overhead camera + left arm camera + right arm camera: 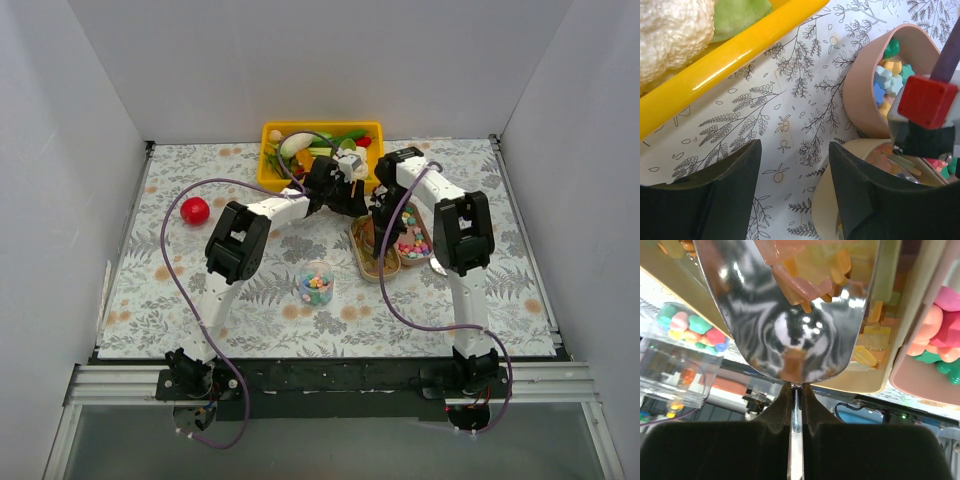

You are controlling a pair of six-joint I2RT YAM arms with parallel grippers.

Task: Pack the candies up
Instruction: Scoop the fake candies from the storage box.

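Scoop, pinched by its thin handle in R gripper, sits among orange candies in tray, centre-right of top view. L gripper gapes empty alongside. Risk: arms crowd; a bump or tilt en route to cup spills the load.

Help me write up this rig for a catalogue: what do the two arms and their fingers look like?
The left arm and right arm are both built of white links joined by chunky black joint housings. A thin purple cable trails along the left arm, and another along the right. The left fingers and right fingers are broad and matte black.
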